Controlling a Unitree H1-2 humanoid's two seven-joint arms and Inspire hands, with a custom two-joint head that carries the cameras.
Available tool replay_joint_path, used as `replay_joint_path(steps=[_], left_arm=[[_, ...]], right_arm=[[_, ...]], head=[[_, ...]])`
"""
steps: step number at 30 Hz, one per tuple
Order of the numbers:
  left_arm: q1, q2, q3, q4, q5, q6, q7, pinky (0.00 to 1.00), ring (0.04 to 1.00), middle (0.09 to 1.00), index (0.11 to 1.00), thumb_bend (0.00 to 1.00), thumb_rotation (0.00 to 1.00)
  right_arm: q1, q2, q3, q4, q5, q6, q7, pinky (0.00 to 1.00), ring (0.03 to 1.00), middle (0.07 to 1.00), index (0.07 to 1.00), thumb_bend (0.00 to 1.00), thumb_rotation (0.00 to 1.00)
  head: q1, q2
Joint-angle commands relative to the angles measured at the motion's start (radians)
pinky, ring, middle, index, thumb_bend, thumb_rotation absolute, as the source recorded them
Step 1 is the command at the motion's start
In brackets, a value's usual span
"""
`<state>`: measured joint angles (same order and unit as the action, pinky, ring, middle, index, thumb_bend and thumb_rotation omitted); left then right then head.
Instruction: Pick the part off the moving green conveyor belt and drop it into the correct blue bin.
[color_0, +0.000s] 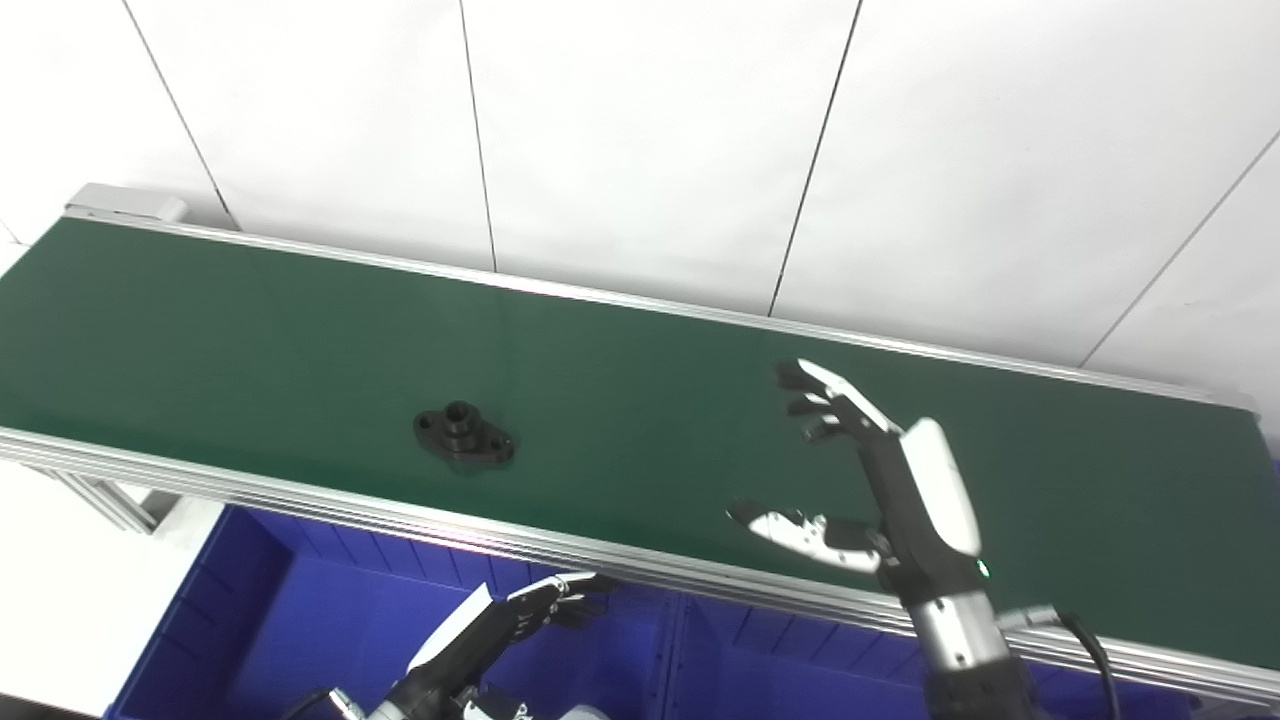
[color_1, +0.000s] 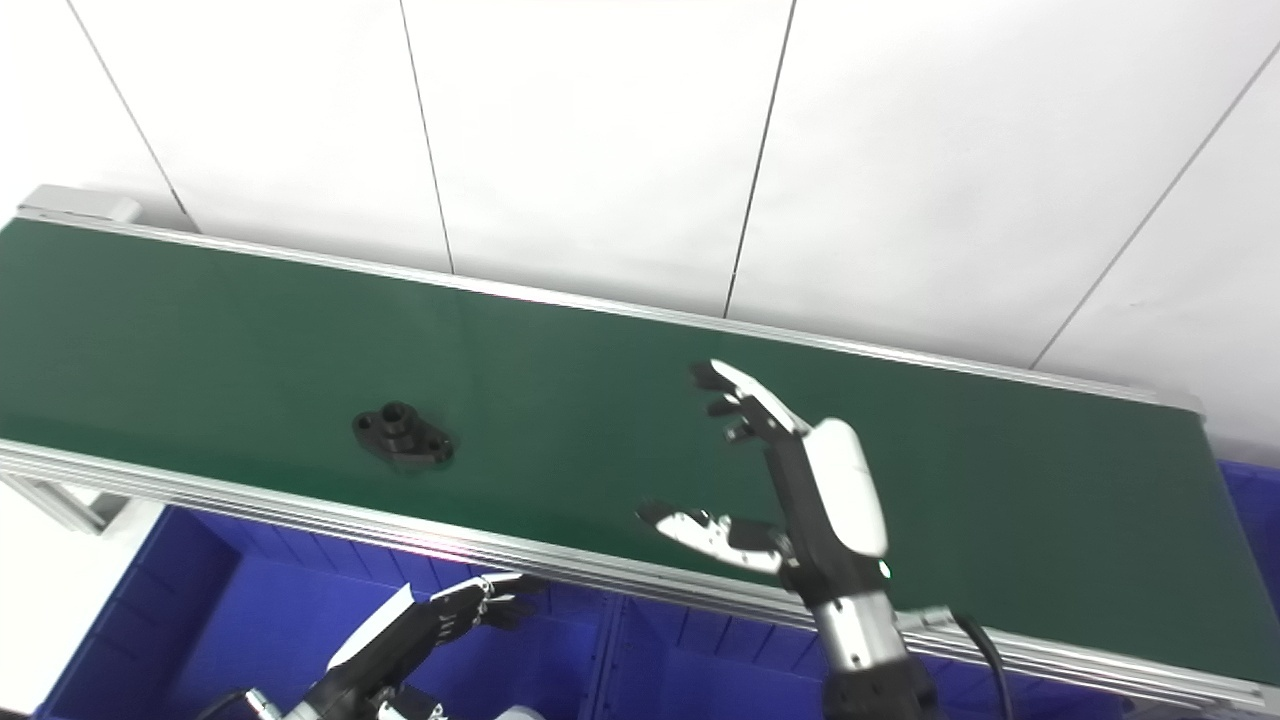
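Right hand (color_0: 880, 490): black fingers with white plates, glossy white shell on back, small green light near silver ribbed wrist, black cable trailing. Left hand (color_0: 500, 625): same black-and-white build, white back panel, metal fittings below.

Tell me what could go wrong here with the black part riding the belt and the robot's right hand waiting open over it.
1. The black part lies apart from the open right hand; on a moving conveyor belt, a badly timed close could miss it.
2. The part has a raised collar and sits near the belt's front rail, so a clumsy grab might knock it over the edge.
3. The left hand hangs over a blue bin, where a drop could strike it.
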<state>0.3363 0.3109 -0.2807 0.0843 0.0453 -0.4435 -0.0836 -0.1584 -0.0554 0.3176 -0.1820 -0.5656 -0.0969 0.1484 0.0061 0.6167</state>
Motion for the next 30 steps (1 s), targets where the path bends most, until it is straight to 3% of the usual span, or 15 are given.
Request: replay_joint_path(steps=[1, 6, 18, 30], left_arm=[[0.006, 0.017, 0.017, -0.031, -0.008, -0.026, -0.009, 0.79, 0.826, 0.881, 0.841, 0.68, 0.13], [0.01, 0.019, 0.031, -0.041, -0.017, -0.026, -0.035, 0.8, 0.818, 0.876, 0.848, 0.66, 0.12], [0.023, 0.006, 0.057, -0.053, -0.034, -0.026, -0.096, 0.79, 0.819, 0.869, 0.835, 0.68, 0.12], [0.035, -0.001, 0.065, -0.061, -0.042, -0.026, -0.115, 0.79, 0.817, 0.869, 0.835, 0.69, 0.13]], right_arm=[[-0.049, 0.017, 0.012, -0.006, -0.02, 0.025, 0.008, 0.63, 0.743, 0.806, 0.849, 0.67, 0.34], [-0.118, 0.032, 0.038, 0.056, -0.045, 0.035, 0.011, 0.65, 0.76, 0.815, 0.856, 0.68, 0.37], [-0.246, 0.08, 0.095, 0.19, -0.103, 0.071, 0.011, 0.66, 0.775, 0.826, 0.858, 0.73, 0.4], [-0.362, 0.109, 0.175, 0.334, -0.187, 0.173, 0.078, 0.66, 0.776, 0.838, 0.874, 0.74, 0.43]], head=[[0.002, 0.005], [0.021, 0.024], [0.033, 0.022], [0.033, 0.034]])
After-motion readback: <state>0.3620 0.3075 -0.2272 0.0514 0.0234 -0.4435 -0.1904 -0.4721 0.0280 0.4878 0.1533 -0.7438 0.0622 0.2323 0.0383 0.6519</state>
